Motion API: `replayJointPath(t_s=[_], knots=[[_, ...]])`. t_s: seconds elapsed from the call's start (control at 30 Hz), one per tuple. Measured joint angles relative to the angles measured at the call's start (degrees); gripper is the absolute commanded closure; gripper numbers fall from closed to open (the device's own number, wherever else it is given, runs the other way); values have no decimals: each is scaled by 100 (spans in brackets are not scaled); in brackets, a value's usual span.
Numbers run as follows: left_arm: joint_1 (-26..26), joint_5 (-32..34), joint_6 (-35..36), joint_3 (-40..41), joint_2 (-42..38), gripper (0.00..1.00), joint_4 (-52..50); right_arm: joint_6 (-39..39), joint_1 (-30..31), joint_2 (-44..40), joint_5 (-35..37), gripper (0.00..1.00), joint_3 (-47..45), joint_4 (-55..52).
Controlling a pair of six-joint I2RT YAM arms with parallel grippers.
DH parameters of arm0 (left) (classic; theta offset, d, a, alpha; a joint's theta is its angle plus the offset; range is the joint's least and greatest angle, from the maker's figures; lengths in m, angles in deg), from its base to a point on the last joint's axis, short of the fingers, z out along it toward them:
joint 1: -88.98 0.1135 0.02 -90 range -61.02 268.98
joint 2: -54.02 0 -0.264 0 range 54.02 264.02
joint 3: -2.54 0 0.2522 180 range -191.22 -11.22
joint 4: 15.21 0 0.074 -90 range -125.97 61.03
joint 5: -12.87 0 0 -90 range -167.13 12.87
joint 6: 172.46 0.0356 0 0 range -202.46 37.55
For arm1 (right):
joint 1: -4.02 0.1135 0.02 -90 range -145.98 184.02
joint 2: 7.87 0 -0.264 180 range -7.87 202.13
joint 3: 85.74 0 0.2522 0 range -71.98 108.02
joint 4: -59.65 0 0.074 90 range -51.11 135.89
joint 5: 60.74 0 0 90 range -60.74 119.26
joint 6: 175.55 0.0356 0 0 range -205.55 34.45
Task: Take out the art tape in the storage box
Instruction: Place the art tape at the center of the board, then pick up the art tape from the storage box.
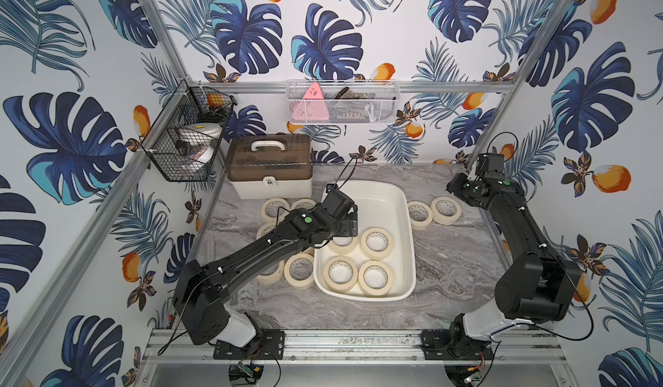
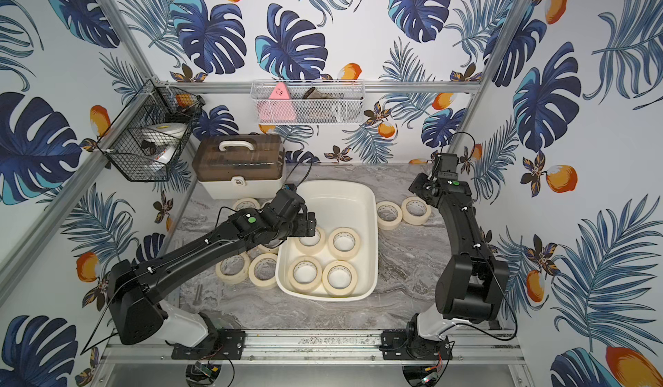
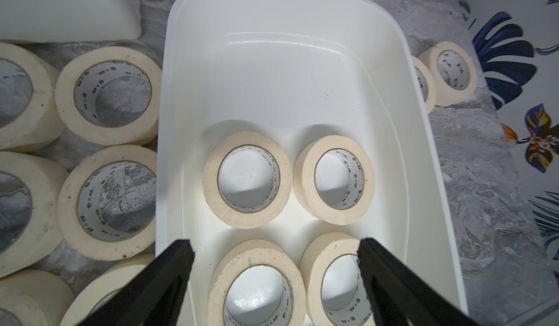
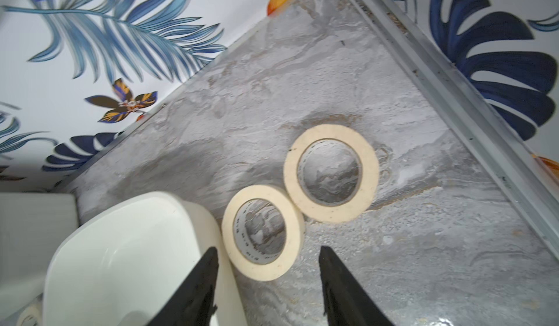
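Now four tape rolls lie flat in the box on the table, more outside on both sides. Left tool gapes wide and empty above those inside. Right tool, partly spread, empty, hangs over an outer roll

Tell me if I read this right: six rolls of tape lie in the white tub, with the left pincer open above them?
Not quite. Four rolls of tape lie in the white tub, not six; the left wrist view shows them two by two. The left pincer is indeed open above them.
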Motion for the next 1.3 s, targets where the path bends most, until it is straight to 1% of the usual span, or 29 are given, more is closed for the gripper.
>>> replayJointPath(t_s=[0.13, 0.27, 0.47, 0.73, 1.07, 1.17, 1.3], knots=[[0, 7, -282, 275, 173, 18, 33, 0, 479, -254, -98, 44, -35, -197], [0, 81, -560, 468, 376, 25, 146, 22, 946, -428, -125, 44, -114, -289], [0, 286, -1019, 632, 697, 35, 339, 109, 1425, -538, -120, 45, -208, -402], [13, 564, -1469, 704, 1049, 38, 531, 153, 1569, -588, -76, 44, -258, -411], [153, 592, -1766, 688, 1565, 44, 638, 151, 1572, -645, -37, 43, -332, -415], [177, 568, -1775, 693, 1707, 50, 774, 151, 1572, -634, -37, 43, -348, -417], [254, 527, -1773, 702, 1917, 54, 1003, 149, 1574, -610, -37, 42, -345, -417]])
